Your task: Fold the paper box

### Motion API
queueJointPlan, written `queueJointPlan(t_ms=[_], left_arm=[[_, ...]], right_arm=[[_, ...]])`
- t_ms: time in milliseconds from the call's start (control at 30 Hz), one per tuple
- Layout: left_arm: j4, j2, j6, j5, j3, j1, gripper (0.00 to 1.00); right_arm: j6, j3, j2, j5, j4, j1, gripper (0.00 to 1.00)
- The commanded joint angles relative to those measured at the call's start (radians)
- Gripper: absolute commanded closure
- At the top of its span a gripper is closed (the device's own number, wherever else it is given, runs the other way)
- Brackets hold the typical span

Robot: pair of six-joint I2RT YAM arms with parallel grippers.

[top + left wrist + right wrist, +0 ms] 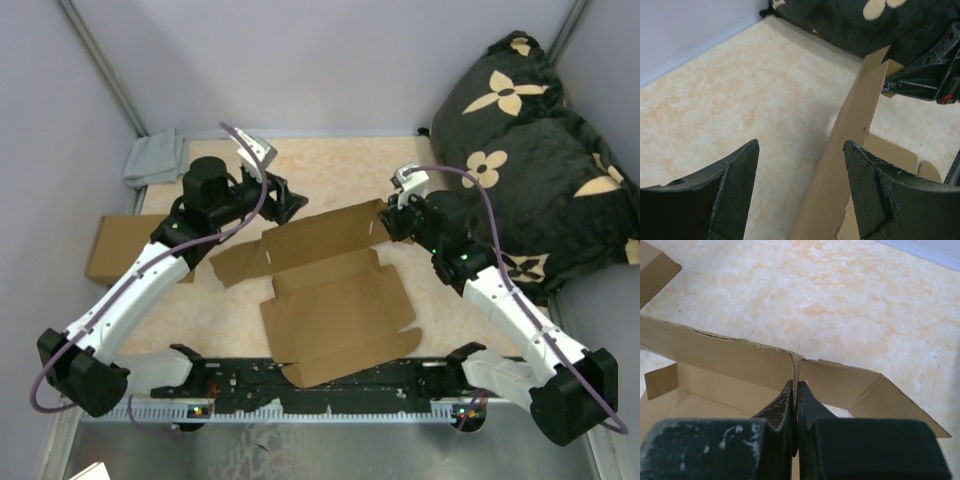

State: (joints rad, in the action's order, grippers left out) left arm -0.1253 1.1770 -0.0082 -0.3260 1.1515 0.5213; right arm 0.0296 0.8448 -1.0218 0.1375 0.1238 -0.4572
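Mid-table (335,165): the paper box (335,305) lies partly opened out between the two arms. Its broad base panel is flat and reaches toward the arm bases. Its far panel runs from one gripper to the other and looks lifted off the surface. A small flap splays out on the left arm's side. Right gripper (388,218) sits at the far right corner of the box. In the right wrist view its jaws are pressed together (794,390), pinching the top edge of an upright cardboard wall where two wall sections meet. One finger (816,410) is outside that wall, the other inside, with the box floor showing below. Left gripper (288,203) is at the far left end of the same raised panel. In the left wrist view its jaws stand wide apart (801,145) and hold nothing. The panel (852,150) rises edge-on inside the gap, hard by the right-hand finger (880,195) and well off the other. Cannot tell whether cardboard and finger touch. Bare tabletop fills the rest of the gap. Beyond the panel the right gripper's black body (927,75) is visible. Also on the table: a closed brown cardboard box (120,250) partly under the left arm, a grey cloth (155,158) in the far left corner, and a black flower-print cushion (520,130) at far right.
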Motion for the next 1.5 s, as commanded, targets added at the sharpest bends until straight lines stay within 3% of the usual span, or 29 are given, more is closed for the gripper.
queueJointPlan(t_ms=[0, 267, 767, 833, 867, 1067, 1200, 1300, 1467], left_arm=[[-0.054, 0.03, 0.047, 0.025, 0.024, 0.039, 0.25], [-0.1, 0.042, 0.066, 0.043, 0.022, 0.082, 0.25], [-0.203, 0.114, 0.131, 0.3, 0.012, 0.154, 0.28], [-0.207, 0.118, 0.137, 0.313, 0.009, 0.161, 0.34], [-0.209, 0.12, 0.14, 0.325, 0.008, 0.165, 0.41], [-0.209, 0.115, 0.159, 0.395, 0.003, 0.193, 0.71], [-0.21, 0.11, 0.173, 0.423, -0.002, 0.207, 0.83], [-0.211, 0.113, 0.183, 0.451, -0.004, 0.221, 0.86], [-0.211, 0.125, 0.213, 0.579, -0.019, 0.273, 1.0]], right_arm=[[-0.025, -0.02, 0.008, 0.011, -0.169, -0.015, 1.0], [0.0, 0.019, -0.083, -0.039, -0.128, -0.035, 1.0], [0.019, 0.021, -0.101, -0.047, -0.107, -0.04, 0.99], [0.02, 0.027, -0.106, -0.048, -0.092, -0.04, 0.97], [0.022, 0.035, -0.108, -0.047, -0.082, -0.04, 0.95], [0.045, 0.087, -0.135, -0.054, 0.002, -0.04, 0.69], [0.062, 0.115, -0.132, -0.069, 0.05, -0.039, 0.62], [0.078, 0.133, -0.116, -0.101, 0.078, -0.038, 0.54], [0.122, 0.168, -0.083, -0.21, 0.145, -0.035, 0.43]])
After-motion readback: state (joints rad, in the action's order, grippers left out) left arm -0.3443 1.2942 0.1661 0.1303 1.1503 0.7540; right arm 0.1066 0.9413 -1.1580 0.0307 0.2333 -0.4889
